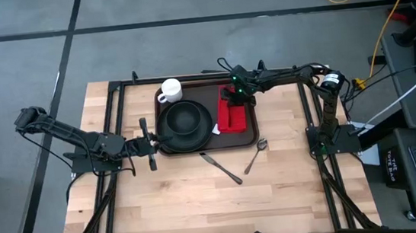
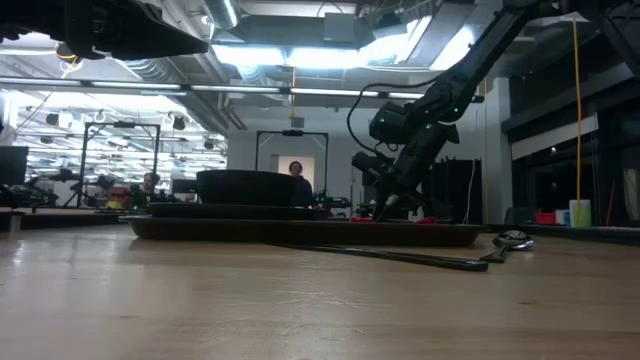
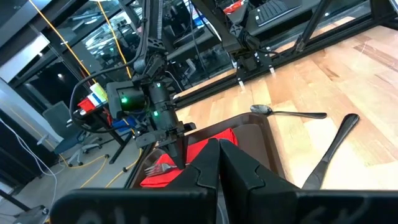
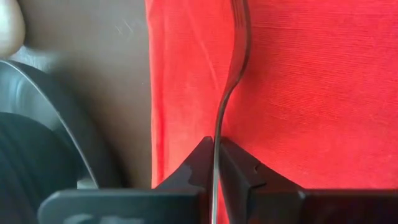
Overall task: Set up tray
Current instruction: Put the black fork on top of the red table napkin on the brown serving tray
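From above, the tray (image 1: 206,116) sits mid-bench carrying a black plate (image 1: 184,119), white mug (image 1: 170,90) and red napkin (image 1: 231,115), with a knife (image 1: 221,167) and spoon (image 1: 255,155) on the bench (image 1: 224,207) just before it. The left hand (image 1: 148,144), fingers pressed together and empty, hovers well above the tray's left edge. In the right wrist view, the right hand (image 4: 216,165) pinches a fork (image 4: 233,62) handle over the napkin.

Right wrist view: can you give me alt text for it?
The right end effector pinches a fork by its thin handle, laying it on the red napkin. Beside the napkin are the brown tray and the black plate's rim.
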Motion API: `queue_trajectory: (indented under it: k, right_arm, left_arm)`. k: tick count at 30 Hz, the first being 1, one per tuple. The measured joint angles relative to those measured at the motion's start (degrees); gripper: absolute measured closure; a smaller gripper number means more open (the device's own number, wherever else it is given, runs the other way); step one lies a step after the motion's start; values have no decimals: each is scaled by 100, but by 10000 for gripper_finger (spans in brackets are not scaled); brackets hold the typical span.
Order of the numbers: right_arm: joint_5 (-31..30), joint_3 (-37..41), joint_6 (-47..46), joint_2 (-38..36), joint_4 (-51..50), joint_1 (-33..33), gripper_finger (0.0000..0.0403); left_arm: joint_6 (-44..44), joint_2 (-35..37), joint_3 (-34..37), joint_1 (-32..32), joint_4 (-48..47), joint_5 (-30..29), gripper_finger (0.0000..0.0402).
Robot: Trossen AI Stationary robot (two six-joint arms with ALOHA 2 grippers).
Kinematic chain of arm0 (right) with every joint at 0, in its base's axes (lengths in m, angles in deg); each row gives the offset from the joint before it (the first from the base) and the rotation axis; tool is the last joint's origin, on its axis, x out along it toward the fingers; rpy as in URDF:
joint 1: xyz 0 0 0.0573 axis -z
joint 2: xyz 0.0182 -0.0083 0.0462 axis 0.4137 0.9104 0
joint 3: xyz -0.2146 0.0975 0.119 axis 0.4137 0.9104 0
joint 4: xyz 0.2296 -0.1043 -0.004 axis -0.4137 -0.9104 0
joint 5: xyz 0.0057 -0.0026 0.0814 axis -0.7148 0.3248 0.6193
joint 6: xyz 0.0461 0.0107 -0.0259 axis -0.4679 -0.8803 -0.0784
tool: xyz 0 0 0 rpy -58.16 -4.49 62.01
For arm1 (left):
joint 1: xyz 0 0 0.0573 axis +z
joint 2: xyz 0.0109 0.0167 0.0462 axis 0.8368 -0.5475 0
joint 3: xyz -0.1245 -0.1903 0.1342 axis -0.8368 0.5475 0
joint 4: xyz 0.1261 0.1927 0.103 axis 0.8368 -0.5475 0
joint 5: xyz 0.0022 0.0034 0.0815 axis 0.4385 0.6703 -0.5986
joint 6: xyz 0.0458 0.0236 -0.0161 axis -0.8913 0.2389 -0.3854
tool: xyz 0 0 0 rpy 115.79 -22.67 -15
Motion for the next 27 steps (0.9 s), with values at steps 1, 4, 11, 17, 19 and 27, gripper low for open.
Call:
queue_trajectory:
  k: [1,4,11,17,19,27]
  right_arm:
    - [1,0,3,0,0,0,379]
    - [1,0,2,0,0,0,378]
    - [-42,2,-6,-7,-2,0,365]
    - [-48,2,11,-7,-4,0,363]
    - [-46,2,39,-7,-4,0,363]
    - [-13,2,166,-7,-4,4,363]
  left_arm:
    - [0,0,0,-1,0,-1,396]
    - [0,0,0,-1,0,1,399]
    - [0,0,0,1,0,0,396]
    - [46,0,0,-1,0,1,399]
    - [48,0,0,-1,0,1,399]
    - [48,0,0,1,-1,1,399]
